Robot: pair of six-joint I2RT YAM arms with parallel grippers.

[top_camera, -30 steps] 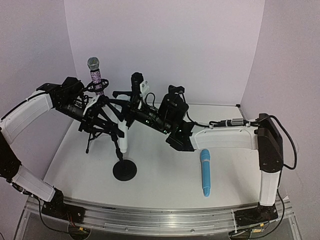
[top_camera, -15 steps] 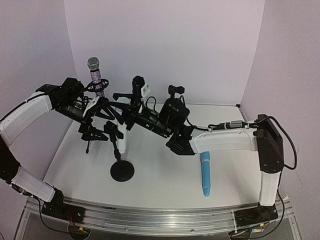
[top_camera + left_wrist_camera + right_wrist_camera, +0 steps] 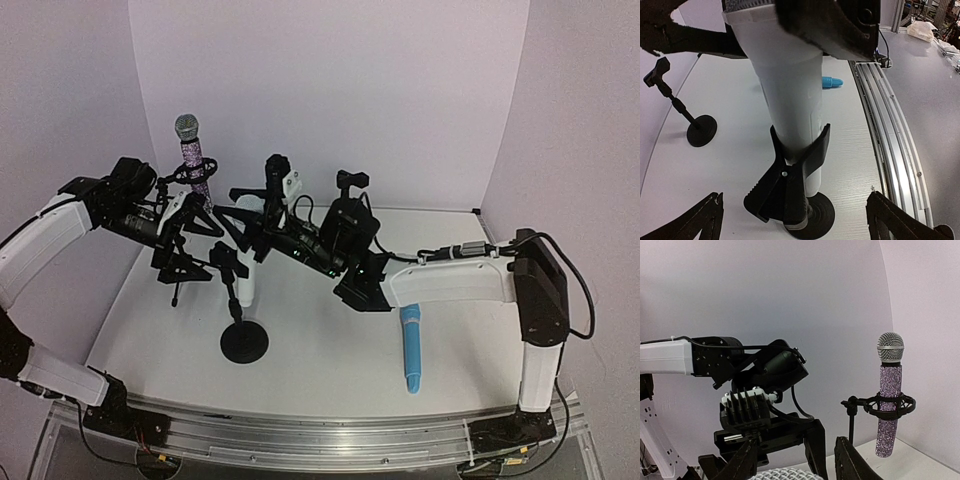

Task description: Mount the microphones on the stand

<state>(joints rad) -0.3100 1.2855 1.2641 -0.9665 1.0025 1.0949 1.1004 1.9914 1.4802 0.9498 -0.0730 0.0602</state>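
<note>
The white microphone (image 3: pixel 790 100) stands in the middle of the left wrist view. It is pushed into the black clip (image 3: pixel 790 175) of a stand with a round base (image 3: pixel 820 215). The clip grabs it low down, so most of the microphone sticks up above the clip.

The left gripper (image 3: pixel 794 200) has its jaws spread wide. One finger shows in each bottom corner of that view, and neither one touches the microphone. The right gripper (image 3: pixel 796 442) is up at the top, with a finger on each side of the mesh head. I cannot tell if it is squeezing the head or just sitting around it.

The purple microphone (image 3: pixel 889 405) sits in its ring holder, at the upper left of the overhead view. The blue microphone (image 3: pixel 410 345) lies flat on the table (image 3: pixel 330 370), at the lower right of that view. An empty stand (image 3: pixel 695 125) waits at the left of the left wrist view.

Here is what could go wrong. The white microphone is tall and top-heavy on a small base. If the right gripper pulls away sideways, or a finger catches on the head, the stand could tip or the microphone could pop out of the clip. The left arm is close to the purple microphone's stand, so a careless move could bump it.
</note>
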